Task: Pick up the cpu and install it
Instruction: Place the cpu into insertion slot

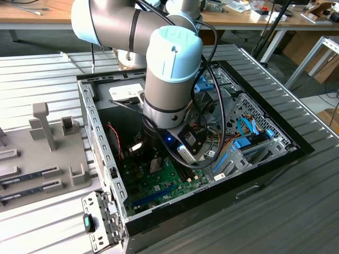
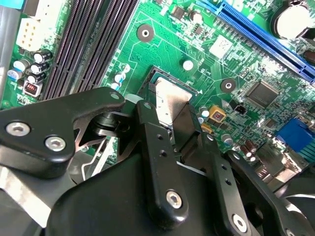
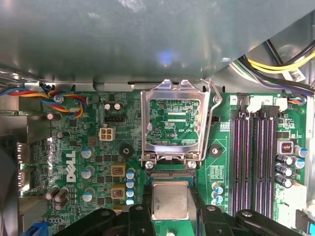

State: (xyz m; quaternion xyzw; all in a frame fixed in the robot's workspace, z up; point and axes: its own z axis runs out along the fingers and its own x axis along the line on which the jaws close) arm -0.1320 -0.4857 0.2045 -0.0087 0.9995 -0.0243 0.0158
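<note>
The cpu [image 3: 170, 199] is a small silvery square chip. It sits between the black fingers [image 3: 143, 212] of my gripper [image 3: 170, 202], which press against its two opposite edges. In the second wrist view the cpu [image 2: 170, 98] lies low over the dark socket frame [image 2: 153, 74] on the green motherboard [image 2: 162, 44], with my gripper [image 2: 170, 110] shut on it. I cannot tell whether the chip rests in the socket or hovers just above it. In the exterior view my arm's wrist [image 1: 172, 69] reaches down into the open computer case [image 1: 265, 164].
The socket's metal load plate [image 3: 172, 123] stands open beside the cpu. Dark memory slots [image 3: 253, 157] run along one side, and a blue expansion slot [image 2: 266, 39] crosses the board. Coloured cables [image 3: 64, 101] hang near the case wall. A grey tray [image 1: 32, 174] lies outside the case.
</note>
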